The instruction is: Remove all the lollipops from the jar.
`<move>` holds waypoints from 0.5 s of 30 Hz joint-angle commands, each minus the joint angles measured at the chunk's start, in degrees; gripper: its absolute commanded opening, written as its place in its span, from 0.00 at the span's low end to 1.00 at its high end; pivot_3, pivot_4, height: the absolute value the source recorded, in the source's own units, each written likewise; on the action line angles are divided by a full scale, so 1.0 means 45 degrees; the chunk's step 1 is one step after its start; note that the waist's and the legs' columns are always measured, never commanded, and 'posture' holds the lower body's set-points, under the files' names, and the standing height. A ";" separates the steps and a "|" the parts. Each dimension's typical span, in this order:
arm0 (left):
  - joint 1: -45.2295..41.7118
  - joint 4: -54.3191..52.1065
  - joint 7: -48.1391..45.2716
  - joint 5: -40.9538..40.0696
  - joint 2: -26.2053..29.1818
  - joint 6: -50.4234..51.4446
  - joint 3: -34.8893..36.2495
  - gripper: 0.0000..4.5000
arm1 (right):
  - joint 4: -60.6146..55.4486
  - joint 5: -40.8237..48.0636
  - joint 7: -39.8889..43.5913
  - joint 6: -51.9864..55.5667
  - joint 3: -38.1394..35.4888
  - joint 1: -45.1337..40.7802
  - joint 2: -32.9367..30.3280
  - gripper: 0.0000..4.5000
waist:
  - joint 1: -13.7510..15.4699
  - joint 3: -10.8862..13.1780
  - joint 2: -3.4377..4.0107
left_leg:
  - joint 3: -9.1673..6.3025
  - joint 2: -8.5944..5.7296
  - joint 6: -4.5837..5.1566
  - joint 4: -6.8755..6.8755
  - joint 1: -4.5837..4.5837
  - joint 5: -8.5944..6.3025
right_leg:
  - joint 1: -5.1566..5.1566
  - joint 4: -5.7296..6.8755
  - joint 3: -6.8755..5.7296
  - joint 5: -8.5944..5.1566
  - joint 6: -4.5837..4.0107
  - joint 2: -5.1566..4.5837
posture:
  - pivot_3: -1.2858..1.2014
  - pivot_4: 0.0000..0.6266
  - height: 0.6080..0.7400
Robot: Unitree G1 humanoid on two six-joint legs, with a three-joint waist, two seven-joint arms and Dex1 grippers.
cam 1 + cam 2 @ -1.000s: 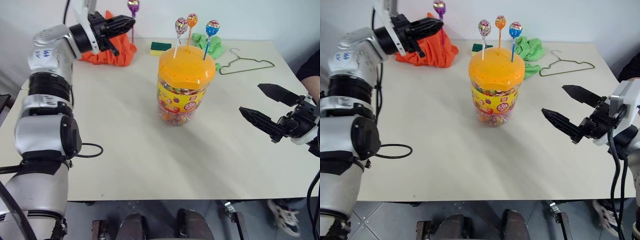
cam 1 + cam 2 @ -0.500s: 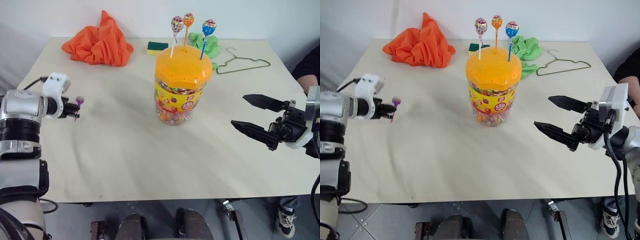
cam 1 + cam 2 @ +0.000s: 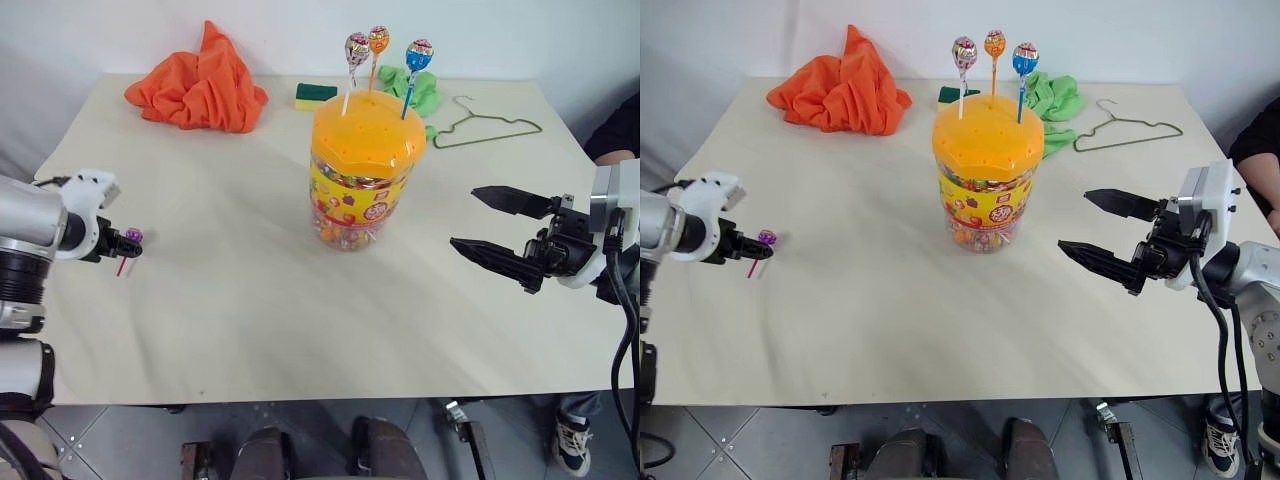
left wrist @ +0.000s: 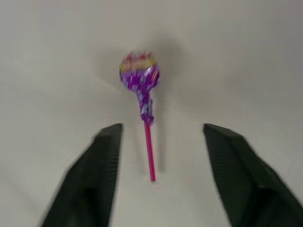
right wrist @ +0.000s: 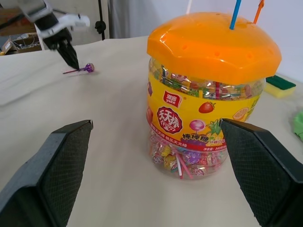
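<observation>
Far left of the jar (image 3: 367, 170), the left gripper (image 4: 158, 156), fingers spread, lets the purple lollipop (image 4: 139, 78) drop free; the right gripper (image 3: 497, 232) waits open beside the jar.

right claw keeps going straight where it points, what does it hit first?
Most likely the jar: in the wrist view it sits right of centre, partly behind the right-hand finger of the right claw, with bare table before it. Depth is hard to judge from here.

Bare table (image 3: 230, 300) lies between the right tool (image 3: 497, 231) and the jar (image 3: 368, 170).
</observation>
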 commanded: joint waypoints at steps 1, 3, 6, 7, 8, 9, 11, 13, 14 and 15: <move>-0.1021 -0.1233 -0.0977 -0.0626 0.0812 -0.0135 -0.0046 0.90 | -0.0174 0.0075 0.0135 -0.0150 -0.0468 0.0016 -0.0145 1.00 | 0.0030 0.0000 0.0000 | -0.0001 0.0000 0.0000 0.0000 -0.0002 0.0000 | 0.0000 0.0001 -0.0001 0.0000 0.0000 0.0000 | 0.52 0.24 1.00; -0.1595 -0.1519 -0.1410 -0.0882 0.0848 -0.0668 -0.0012 0.99 | -0.0174 0.0051 0.0129 -0.0162 -0.0549 0.0047 -0.0157 1.00 | 0.0072 0.0000 0.0000 | -0.0001 0.0000 0.0000 0.0003 -0.0003 0.0000 | 0.0000 0.0001 0.0000 0.0000 0.0000 -0.0002 | 0.52 0.24 1.00; -0.2259 -0.1578 -0.1675 -0.1580 -0.0234 -0.2218 0.0859 0.99 | -0.0223 0.0054 0.0096 -0.0179 -0.0679 0.0110 -0.0166 1.00 | 0.0167 -0.0001 0.0001 | 0.0000 -0.0001 0.0000 0.0008 -0.0004 0.0000 | 0.0001 0.0001 0.0003 0.0000 0.0000 -0.0004 | 0.52 0.24 1.00; -0.2271 -0.1537 -0.1548 -0.1881 -0.0877 -0.3325 0.1471 0.99 | -0.0231 0.0035 0.0079 -0.0202 -0.0726 0.0131 -0.0171 1.00 | 0.0239 -0.0002 0.0003 | 0.0001 -0.0001 0.0000 0.0013 -0.0003 0.0000 | 0.0002 0.0001 0.0003 0.0000 0.0000 -0.0004 | 0.52 0.24 1.00; -0.2184 -0.1531 -0.1416 -0.2200 -0.1548 -0.4556 0.2132 0.99 | -0.0238 0.0011 0.0057 -0.0228 -0.0779 0.0153 -0.0174 1.00 | 0.0319 -0.0002 0.0003 | 0.0000 0.0000 0.0000 0.0022 -0.0002 0.0000 | 0.0002 0.0008 0.0003 0.0000 0.0000 -0.0006 | 0.52 0.24 1.00; -0.2063 -0.1524 -0.1321 -0.2485 -0.2175 -0.5672 0.2697 0.99 | -0.0249 -0.0009 0.0029 -0.0251 -0.0828 0.0166 -0.0167 1.00 | 0.0354 -0.0001 0.0002 | -0.0004 0.0001 0.0001 0.0040 -0.0013 0.0000 | 0.0003 0.0010 0.0002 0.0000 0.0000 -0.0007 | 0.52 0.24 1.00; -0.1901 -0.1311 -0.1467 -0.3245 -0.3564 -0.7610 0.3629 0.99 | -0.0358 0.0002 -0.0061 -0.0274 -0.0997 0.0249 -0.0147 1.00 | 0.0352 -0.0001 0.0002 | -0.0020 0.0004 0.0003 0.0099 -0.0033 -0.0002 | 0.0007 0.0025 -0.0006 0.0001 0.0000 -0.0011 | 0.52 0.24 1.00; -0.1922 -0.0831 -0.1862 -0.3939 -0.4855 -0.9451 0.4257 0.99 | -0.0510 0.0034 -0.0195 -0.0268 -0.1173 0.0380 -0.0118 1.00 | 0.0328 -0.0002 0.0003 | -0.0020 0.0004 0.0011 0.0126 -0.0047 -0.0006 | 0.0004 0.0033 -0.0008 0.0001 0.0001 -0.0012 | 0.52 0.24 1.00; -0.2048 -0.0409 -0.2165 -0.4310 -0.5610 -1.0518 0.4529 0.99 | -0.0622 0.0036 -0.0252 -0.0277 -0.1298 0.0513 -0.0103 1.00 | 0.0325 -0.0001 0.0002 | -0.0020 0.0005 0.0012 0.0128 -0.0048 -0.0006 | 0.0005 0.0034 -0.0013 0.0001 0.0001 -0.0012 | 0.52 0.24 1.00; -0.2210 0.0080 -0.2429 -0.4482 -0.6180 -1.1338 0.4637 0.99 | -0.0738 0.0042 -0.0298 -0.0284 -0.1404 0.0644 -0.0086 1.00 | 0.0334 -0.0001 0.0003 | -0.0021 0.0004 0.0012 0.0136 -0.0053 -0.0007 | 0.0002 0.0040 -0.0018 0.0001 0.0001 -0.0011 | 0.52 0.24 1.00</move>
